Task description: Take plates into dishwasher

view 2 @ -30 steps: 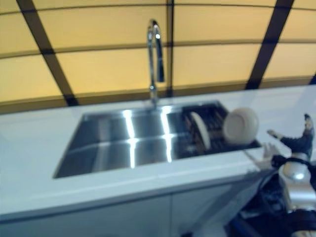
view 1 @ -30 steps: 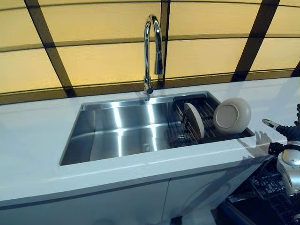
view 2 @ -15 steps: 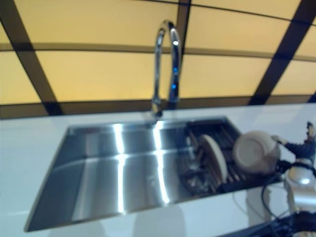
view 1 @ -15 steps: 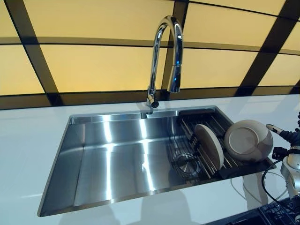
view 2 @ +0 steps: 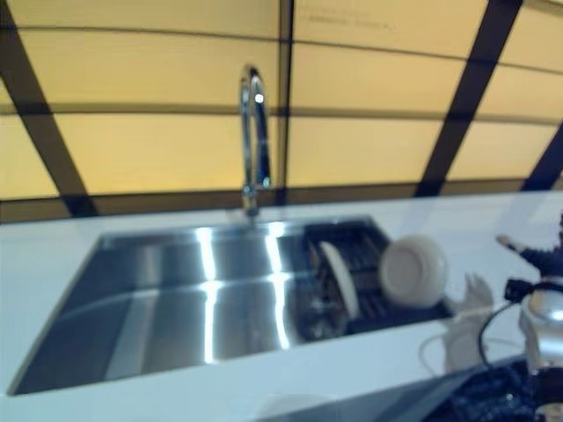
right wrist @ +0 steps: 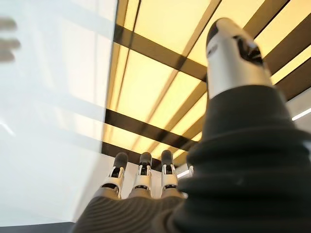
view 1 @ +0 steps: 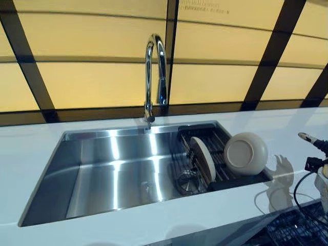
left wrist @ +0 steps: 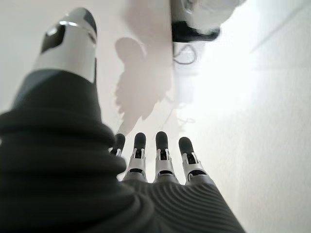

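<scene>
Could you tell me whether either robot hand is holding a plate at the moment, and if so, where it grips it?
Nothing is held. The left robot hand and right robot hand both show straight, empty fingers; both plates sit untouched in the sink rack.

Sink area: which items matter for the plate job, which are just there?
Job:
- round plate leaning in the rack
- plate on edge in the rack
- right hand, open
- dishwasher basket

Just there:
- tap
- sink
- worktop

Each hand wears a dark ribbed cover over its back and wrist. Silver fingers (left wrist: 164,165) end in dark tips. The right hand (right wrist: 141,182) matches the left hand (left wrist: 160,170), with a silver, dark-patched thumb (right wrist: 233,58).
</scene>
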You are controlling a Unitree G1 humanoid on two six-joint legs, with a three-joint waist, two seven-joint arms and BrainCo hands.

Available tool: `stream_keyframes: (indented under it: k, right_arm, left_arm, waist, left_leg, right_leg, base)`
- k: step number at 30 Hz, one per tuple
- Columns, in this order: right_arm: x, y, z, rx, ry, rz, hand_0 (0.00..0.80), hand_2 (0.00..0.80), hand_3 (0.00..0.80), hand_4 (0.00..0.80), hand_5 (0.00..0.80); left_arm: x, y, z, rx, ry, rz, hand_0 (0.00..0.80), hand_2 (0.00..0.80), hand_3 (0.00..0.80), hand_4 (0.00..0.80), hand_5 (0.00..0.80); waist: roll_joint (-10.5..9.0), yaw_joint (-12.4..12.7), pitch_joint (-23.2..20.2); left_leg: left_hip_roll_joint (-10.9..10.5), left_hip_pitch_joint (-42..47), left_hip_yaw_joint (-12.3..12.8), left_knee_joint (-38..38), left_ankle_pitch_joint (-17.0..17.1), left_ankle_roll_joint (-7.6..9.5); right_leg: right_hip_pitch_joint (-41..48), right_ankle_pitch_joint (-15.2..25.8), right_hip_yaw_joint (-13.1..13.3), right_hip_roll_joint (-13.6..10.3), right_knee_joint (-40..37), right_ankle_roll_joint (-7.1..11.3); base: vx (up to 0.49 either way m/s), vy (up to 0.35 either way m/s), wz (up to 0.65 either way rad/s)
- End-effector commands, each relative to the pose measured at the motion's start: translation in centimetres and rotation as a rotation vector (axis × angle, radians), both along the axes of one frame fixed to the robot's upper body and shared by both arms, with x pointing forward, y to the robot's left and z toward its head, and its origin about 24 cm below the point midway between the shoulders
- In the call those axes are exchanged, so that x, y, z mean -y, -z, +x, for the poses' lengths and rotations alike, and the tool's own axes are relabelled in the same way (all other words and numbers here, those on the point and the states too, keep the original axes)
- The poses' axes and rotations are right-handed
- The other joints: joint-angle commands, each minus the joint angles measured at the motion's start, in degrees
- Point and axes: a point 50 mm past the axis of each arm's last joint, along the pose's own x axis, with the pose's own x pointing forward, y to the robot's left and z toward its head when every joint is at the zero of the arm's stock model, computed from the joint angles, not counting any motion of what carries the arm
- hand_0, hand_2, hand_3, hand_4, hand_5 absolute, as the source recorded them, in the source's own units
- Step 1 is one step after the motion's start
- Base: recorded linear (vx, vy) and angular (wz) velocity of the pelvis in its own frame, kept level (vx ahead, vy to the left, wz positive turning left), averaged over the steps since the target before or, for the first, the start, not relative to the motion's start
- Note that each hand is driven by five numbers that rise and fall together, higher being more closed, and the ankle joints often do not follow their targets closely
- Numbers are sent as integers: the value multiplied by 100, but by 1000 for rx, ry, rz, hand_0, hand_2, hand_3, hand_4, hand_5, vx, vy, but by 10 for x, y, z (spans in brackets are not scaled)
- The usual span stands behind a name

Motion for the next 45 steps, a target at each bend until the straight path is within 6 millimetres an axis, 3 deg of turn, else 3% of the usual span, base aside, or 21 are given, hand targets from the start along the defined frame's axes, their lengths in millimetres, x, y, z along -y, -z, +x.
stream_keyframes:
  k: [1,8,14,20,25,33,45]
  right_arm:
    - [0,-37,14,100,-77,19,0,0,0,0,0]
    - [9,-30,8,37,-160,82,0,0,0,0,0]
    - [1,-21,10,-59,-383,144,0,0,0,0,0]
    - [-3,-12,13,-105,-468,212,0,0,0,0,0]
    - [-11,-5,20,-142,-470,233,0,0,0,0,0]
    - [-39,11,42,-246,-472,241,0,0,0,0,0]
    - [-61,14,59,-232,-469,250,0,0,0,0,0]
  left_arm:
    - [-11,-12,47,139,-6,35,0,0,0,0,0]
    - [-11,-13,47,135,22,37,0,0,0,0,0]
    - [-11,-14,50,149,50,45,0,0,0,0,0]
    - [-11,-13,47,134,67,48,0,0,0,0,0]
    - [-8,-12,45,121,83,45,0,0,0,0,0]
    - [-1,-10,53,131,112,27,0,0,0,0,0]
    - [5,-10,61,136,157,20,0,0,0,0,0]
  waist:
    - [148,37,11]
    - [89,40,-33]
    - [41,27,-23]
    - [11,39,-29]
    - [14,44,-32]
    - [56,63,-20]
    - [68,148,30]
  left_leg:
    - [-166,354,-84,-419,-270,83]
    - [-57,337,-15,-505,-168,14]
    - [18,326,43,-517,-143,-65]
    - [60,329,92,-518,-130,-113]
    - [66,351,107,-511,-137,-128]
    - [47,404,143,-471,-162,-116]
    - [28,424,113,-433,-189,-79]
  right_leg:
    - [71,867,-72,-148,-23,83]
    - [349,573,-112,42,-233,68]
    - [453,450,-182,135,-365,-10]
    - [551,388,-218,194,-438,-66]
    - [604,337,-188,227,-453,-99]
    - [684,274,-125,248,-471,-148]
    - [758,219,-113,217,-431,-158]
  base:
    - [48,-127,-9]
    - [38,-102,-1]
    - [7,-76,10]
    - [4,-51,1]
    - [3,-12,0]
    - [15,9,0]
    - [18,9,0]
